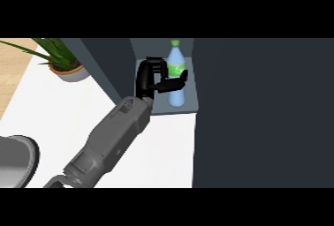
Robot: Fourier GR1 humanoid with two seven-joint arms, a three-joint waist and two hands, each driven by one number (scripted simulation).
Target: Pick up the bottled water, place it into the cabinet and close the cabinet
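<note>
The left hand (155, 84) is inside the open cabinet compartment, at the end of a grey forearm (108, 141) that runs up from the lower left of the view. Its fingers (153, 62) are bent in a relaxed way and stand just left of the bottled water (175, 56), with a thin gap between them. The thumb (177, 82) reaches right, across the front of the bottle's lower body. The hand is not clamped round the bottle.

At the far left, low in the view, part of a round grey vessel (13, 161) shows on the white counter (163, 150). Higher up is a green plant (55, 50) in a grey pot (72, 73). A dark slanted panel (104, 66) borders the opening on its left; whether it is the door cannot be told.

The bottled water stands upright in the compartment, its base on the pale shelf floor (186, 110). Its long axis runs up and down in the view, and the green cap (175, 43) points toward the top. A green label wraps its middle. To the right, the dark cabinet (261, 110) front fills the rest of the view.
</note>
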